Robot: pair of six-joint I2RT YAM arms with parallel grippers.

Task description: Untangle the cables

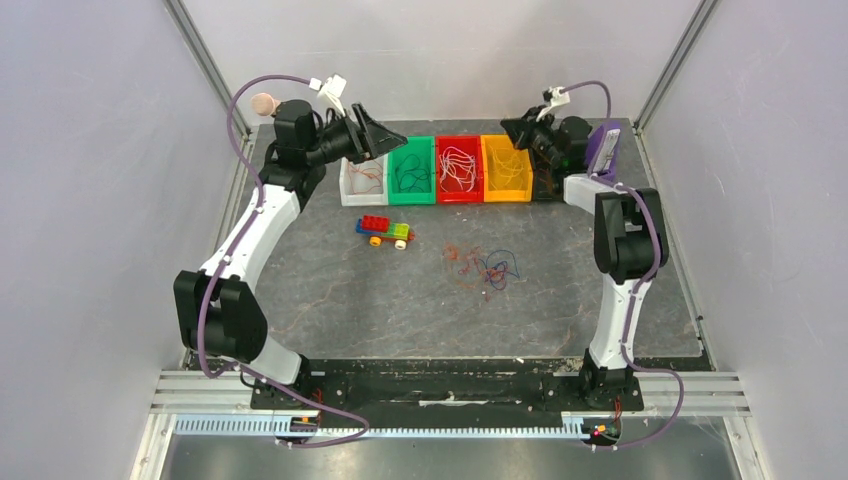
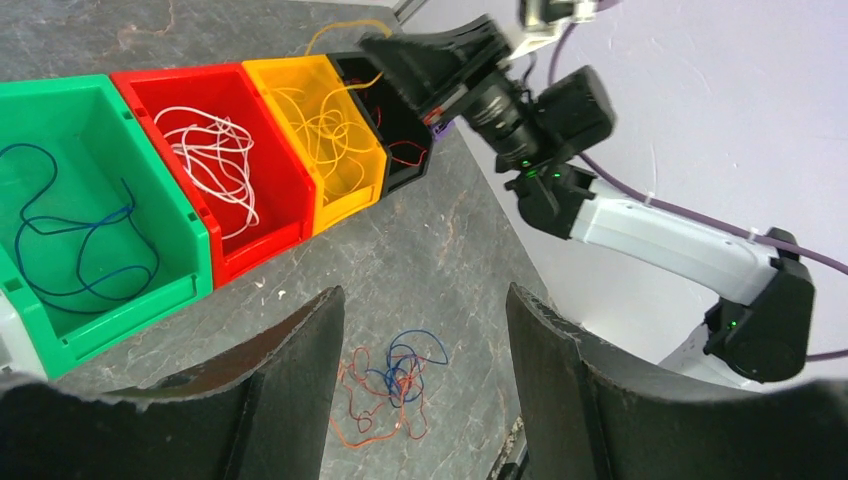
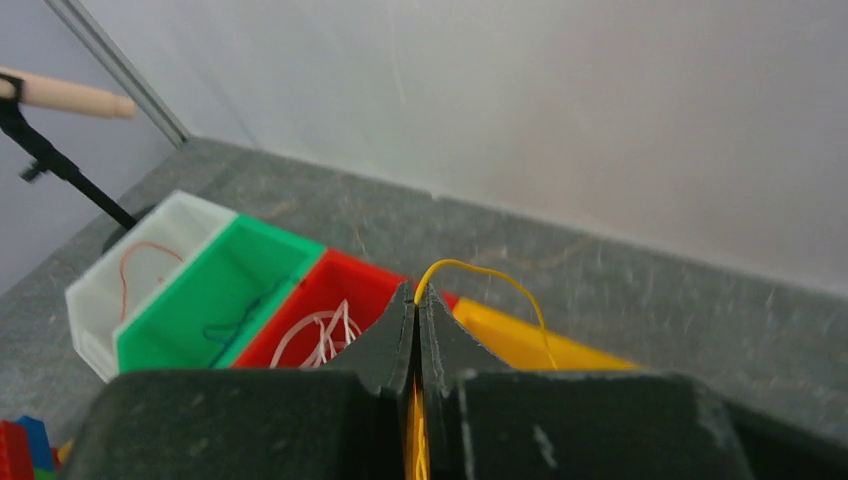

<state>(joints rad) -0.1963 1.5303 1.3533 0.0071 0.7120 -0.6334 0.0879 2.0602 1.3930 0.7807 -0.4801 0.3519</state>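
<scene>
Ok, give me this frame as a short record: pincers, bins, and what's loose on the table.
left pincer: open, empty
right pincer: shut on a yellow wire, by the yellow bin
green bin: blue wire
red bin: white wires
yellow bin: yellow wires
on table: orange-and-blue tangle, toy car

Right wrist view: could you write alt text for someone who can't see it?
The right gripper pinches a yellow cable that loops above its closed fingertips. Below sit a white bin, green bin, red bin and yellow bin in a row.
</scene>
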